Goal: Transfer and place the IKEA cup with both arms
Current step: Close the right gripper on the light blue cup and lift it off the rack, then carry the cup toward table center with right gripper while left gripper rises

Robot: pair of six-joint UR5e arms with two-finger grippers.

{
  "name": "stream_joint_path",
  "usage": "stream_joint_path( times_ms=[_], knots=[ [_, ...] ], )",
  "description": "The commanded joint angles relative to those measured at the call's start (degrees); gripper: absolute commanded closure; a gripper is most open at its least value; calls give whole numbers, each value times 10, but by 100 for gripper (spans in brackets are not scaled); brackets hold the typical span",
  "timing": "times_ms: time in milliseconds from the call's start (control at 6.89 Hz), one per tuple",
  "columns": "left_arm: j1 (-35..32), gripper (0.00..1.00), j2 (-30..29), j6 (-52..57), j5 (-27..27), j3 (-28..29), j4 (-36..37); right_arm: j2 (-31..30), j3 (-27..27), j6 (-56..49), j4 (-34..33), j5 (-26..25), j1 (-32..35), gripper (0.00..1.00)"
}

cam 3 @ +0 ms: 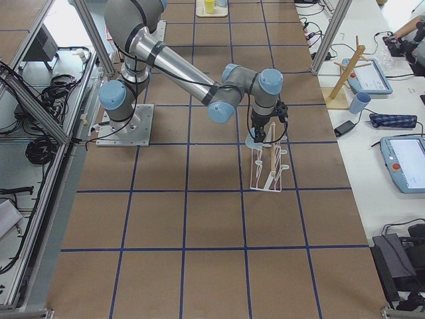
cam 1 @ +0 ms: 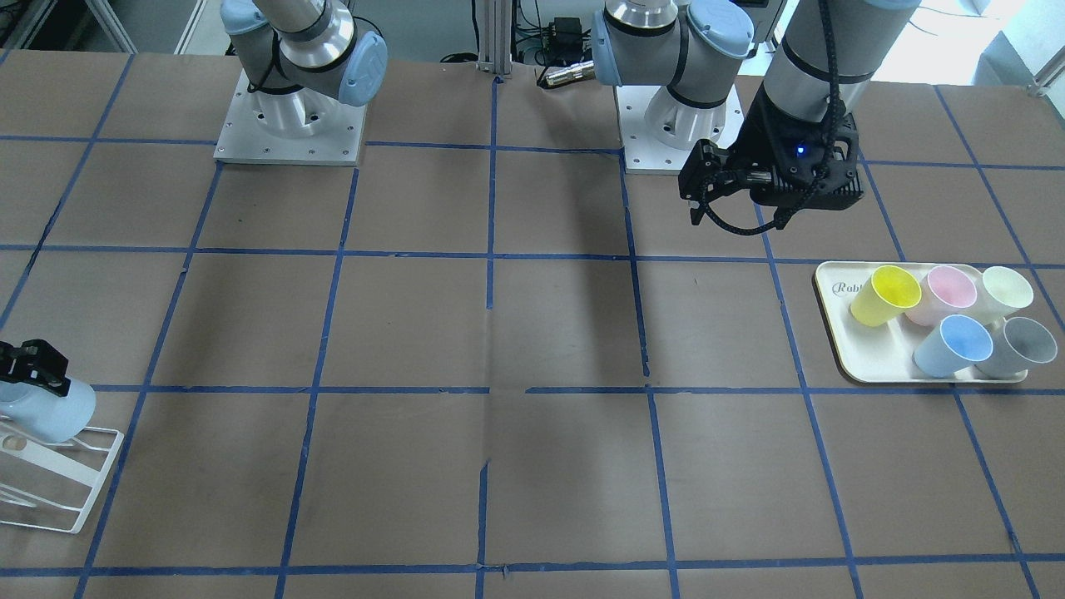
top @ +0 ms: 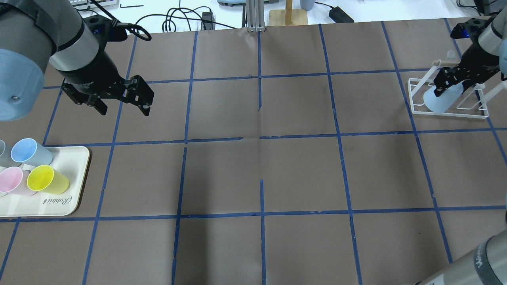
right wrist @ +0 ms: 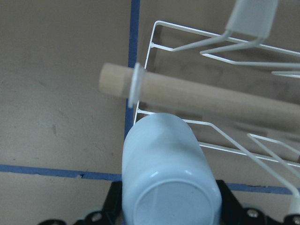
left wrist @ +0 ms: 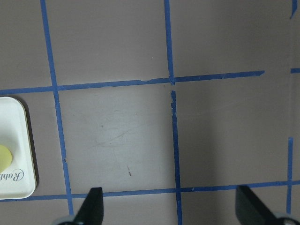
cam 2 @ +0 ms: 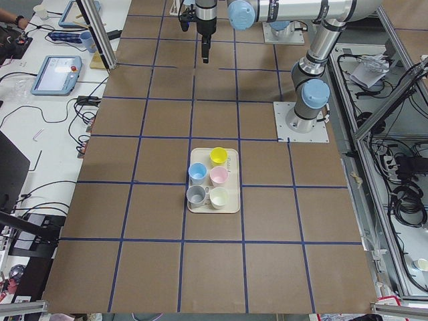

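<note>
While your right gripper (top: 446, 83) clamps the IKEA cup (top: 439, 101) at the white wire rack (top: 449, 114), upper right of the overhead view, the grip has only just closed and lifting the cup off the rack comes next. Its long axis tilts, base toward the wrist, mouth down. Your left gripper (top: 123, 107) hangs spread, empty.

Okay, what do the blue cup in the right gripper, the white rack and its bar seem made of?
Blue cup: probably plastic, opaque, smooth with a soft sheen on its base. White rack: thin wire, likely metal with a white coating, though that's a guess. Bar: looks like bare wood, matte tan, round like a dowel.
</note>
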Motion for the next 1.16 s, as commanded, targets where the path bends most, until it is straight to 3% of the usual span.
stream_joint_path(
  times_ms=[0,290,725,870,1015],
  knots=[
    [0,0,-1,0,2,-1,1,-5,-9,0,1,1,0,54],
    [0,0,2,-2,2,0,-1,-32,-41,-8,36,5,-4,54],
    [3,0,-12,-7,-5,5,5,-77,-130,-7,197,-1,-4,54],
    [15,0,-22,1,-14,15,12,-93,-139,-11,236,17,-5,54],
    [45,0,-28,0,-111,16,13,-119,-138,-24,266,112,-4,54]
  ],
)
